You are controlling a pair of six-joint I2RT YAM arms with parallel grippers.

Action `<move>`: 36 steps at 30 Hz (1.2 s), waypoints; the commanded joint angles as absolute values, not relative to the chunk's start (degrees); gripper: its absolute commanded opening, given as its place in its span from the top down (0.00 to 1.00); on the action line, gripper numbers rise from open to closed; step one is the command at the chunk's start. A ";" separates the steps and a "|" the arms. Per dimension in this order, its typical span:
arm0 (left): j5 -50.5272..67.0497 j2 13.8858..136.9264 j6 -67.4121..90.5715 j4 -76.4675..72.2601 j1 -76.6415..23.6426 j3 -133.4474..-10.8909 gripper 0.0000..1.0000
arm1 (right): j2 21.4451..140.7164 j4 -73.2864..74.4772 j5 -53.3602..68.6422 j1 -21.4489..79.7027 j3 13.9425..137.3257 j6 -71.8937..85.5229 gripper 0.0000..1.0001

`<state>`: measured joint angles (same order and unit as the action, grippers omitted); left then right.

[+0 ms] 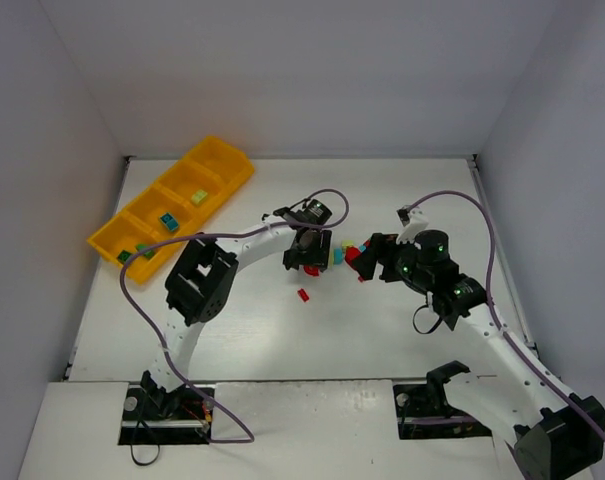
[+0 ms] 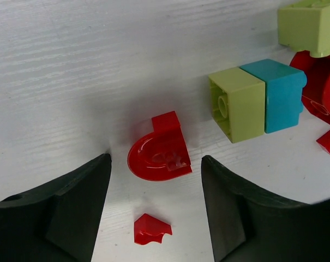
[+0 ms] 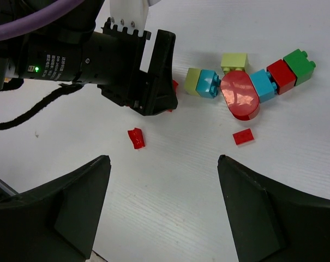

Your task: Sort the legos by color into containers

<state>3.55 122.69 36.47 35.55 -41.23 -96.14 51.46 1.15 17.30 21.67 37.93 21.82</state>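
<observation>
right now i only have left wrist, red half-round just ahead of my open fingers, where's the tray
observer: The orange-yellow tray lies at the far left of the table in the top view, well away from the left end effector.
operator: ok, and is the right arm in my way
observer: The right end effector is open and holds nothing. It sits on the other side of the brick cluster, facing yours.

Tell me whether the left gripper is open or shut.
Open. The left gripper has its fingers spread, the red half-round brick lying free between them.
</observation>
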 commanded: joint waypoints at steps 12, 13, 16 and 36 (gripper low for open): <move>1.85 117.43 34.72 36.91 -41.05 -98.44 0.69 | 53.09 -1.58 16.08 21.09 40.17 21.09 0.24; 1.67 116.81 34.46 36.91 -40.78 -98.52 0.69 | 53.26 -1.67 16.08 21.01 40.17 21.09 0.24; 1.84 114.35 33.31 37.88 -38.33 -99.66 0.69 | 53.35 -1.84 15.91 20.92 40.17 20.92 0.24; -3.34 129.54 26.54 37.01 -10.73 -132.26 0.68 | 56.78 -3.25 15.82 20.30 40.52 20.13 0.24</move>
<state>-1.15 127.39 28.21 39.09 -11.07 -127.48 56.36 0.47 16.69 20.64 37.95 20.75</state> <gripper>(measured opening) 0.365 0.760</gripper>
